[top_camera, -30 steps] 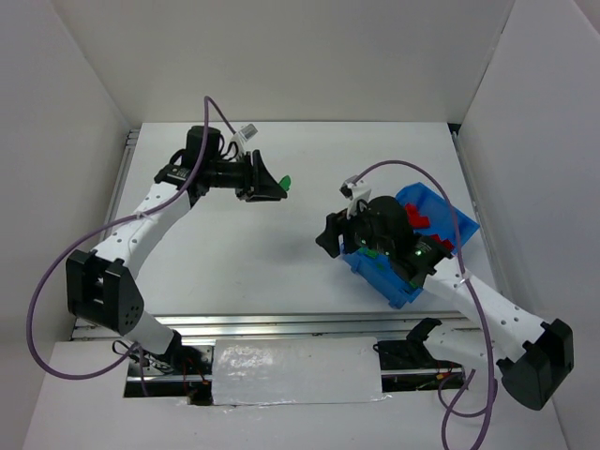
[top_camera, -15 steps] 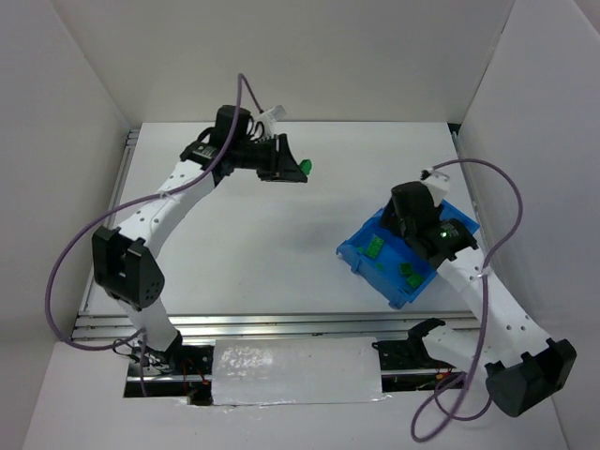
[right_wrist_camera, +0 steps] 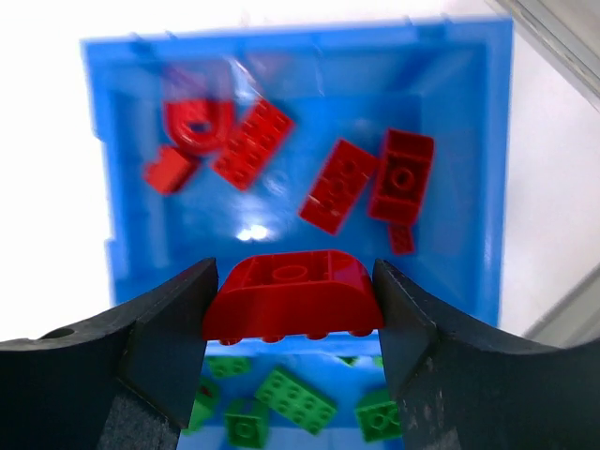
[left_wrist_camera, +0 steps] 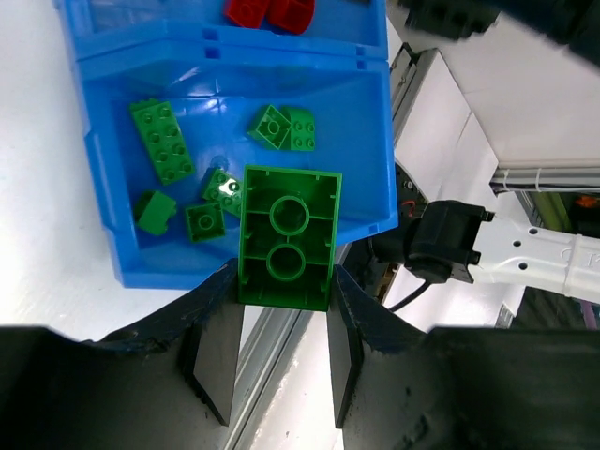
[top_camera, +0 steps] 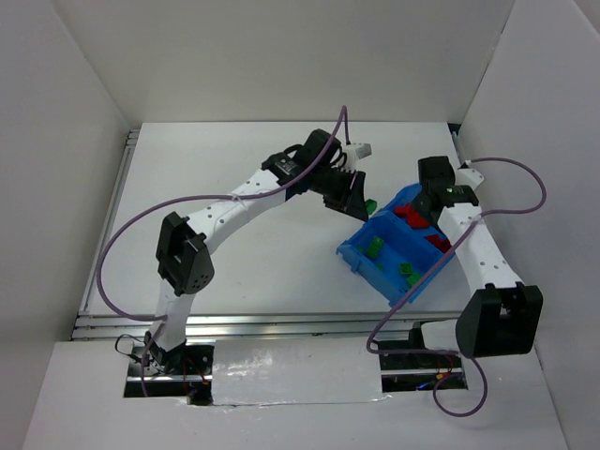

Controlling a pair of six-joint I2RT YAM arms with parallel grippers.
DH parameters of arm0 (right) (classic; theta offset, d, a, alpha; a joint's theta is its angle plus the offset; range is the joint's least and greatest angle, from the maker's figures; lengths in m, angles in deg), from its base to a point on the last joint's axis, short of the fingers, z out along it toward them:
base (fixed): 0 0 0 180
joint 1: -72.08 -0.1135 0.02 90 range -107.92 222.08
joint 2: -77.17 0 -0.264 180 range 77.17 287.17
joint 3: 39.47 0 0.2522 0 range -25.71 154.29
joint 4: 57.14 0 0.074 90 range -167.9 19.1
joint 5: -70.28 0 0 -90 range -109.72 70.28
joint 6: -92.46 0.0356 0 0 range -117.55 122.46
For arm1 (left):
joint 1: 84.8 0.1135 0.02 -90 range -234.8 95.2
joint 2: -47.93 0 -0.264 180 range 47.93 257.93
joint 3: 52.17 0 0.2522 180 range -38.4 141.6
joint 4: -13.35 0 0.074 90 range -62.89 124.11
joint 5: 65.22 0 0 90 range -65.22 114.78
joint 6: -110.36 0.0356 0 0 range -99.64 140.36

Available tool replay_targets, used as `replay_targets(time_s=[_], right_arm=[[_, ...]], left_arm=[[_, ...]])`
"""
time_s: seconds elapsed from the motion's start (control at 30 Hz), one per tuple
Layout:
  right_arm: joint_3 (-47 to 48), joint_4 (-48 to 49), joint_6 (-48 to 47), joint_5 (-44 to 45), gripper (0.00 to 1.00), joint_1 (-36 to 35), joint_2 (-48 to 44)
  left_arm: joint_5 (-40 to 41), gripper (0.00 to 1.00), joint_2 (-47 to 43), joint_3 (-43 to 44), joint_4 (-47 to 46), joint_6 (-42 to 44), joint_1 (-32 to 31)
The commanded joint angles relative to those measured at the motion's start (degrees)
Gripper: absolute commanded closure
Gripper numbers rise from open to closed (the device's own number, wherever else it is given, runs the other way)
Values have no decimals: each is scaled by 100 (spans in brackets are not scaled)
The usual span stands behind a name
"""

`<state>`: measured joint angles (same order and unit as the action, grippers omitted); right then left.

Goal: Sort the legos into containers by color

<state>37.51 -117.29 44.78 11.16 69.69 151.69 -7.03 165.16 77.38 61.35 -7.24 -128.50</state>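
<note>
Both arms have swung in over the blue bin (top_camera: 356, 261), left gripper (left_wrist_camera: 284, 281) clamping a green brick (left_wrist_camera: 287, 234) above its green compartment (left_wrist_camera: 328, 169), right gripper (right_wrist_camera: 293, 281) clamping a red brick (right_wrist_camera: 291, 298) above the red side.

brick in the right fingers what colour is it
Red. The curved brick shows best in the right wrist view.

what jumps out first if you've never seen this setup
A blue bin sits right of centre on the white table, with red bricks in its far compartment and green bricks in the near one. Both claws hang above it: the left claw pinches a green brick, the right claw a curved red brick.
</note>
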Motion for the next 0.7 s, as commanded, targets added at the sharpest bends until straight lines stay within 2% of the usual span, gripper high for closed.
replay_targets(time_s=[0.0,0.03,0.07,0.3,0.43,0.6,0.67], right_arm=[[699,61,223,200,36,125,132],[770,8,258,200,26,195,185],[840,-62,293,191,1,195,264],[894,201,-101,-178,0,195,-350],[1174,-238,-14,-309,0,195,-333],[1096,-177,-57,-1459,0,195,-1228],[1148,-439,-58,-1838,1,195,-1536]], left_arm=[[-106,100,89,260,-330,-132,-76],[-115,100,90,251,-330,-132,-94],[-62,100,81,243,-339,-132,-103],[-106,100,19,-38,-629,-202,-138],[-88,100,107,-5,-779,-194,-200],[201,100,660,584,-278,140,-524],[394,100,862,699,-129,202,-674]])
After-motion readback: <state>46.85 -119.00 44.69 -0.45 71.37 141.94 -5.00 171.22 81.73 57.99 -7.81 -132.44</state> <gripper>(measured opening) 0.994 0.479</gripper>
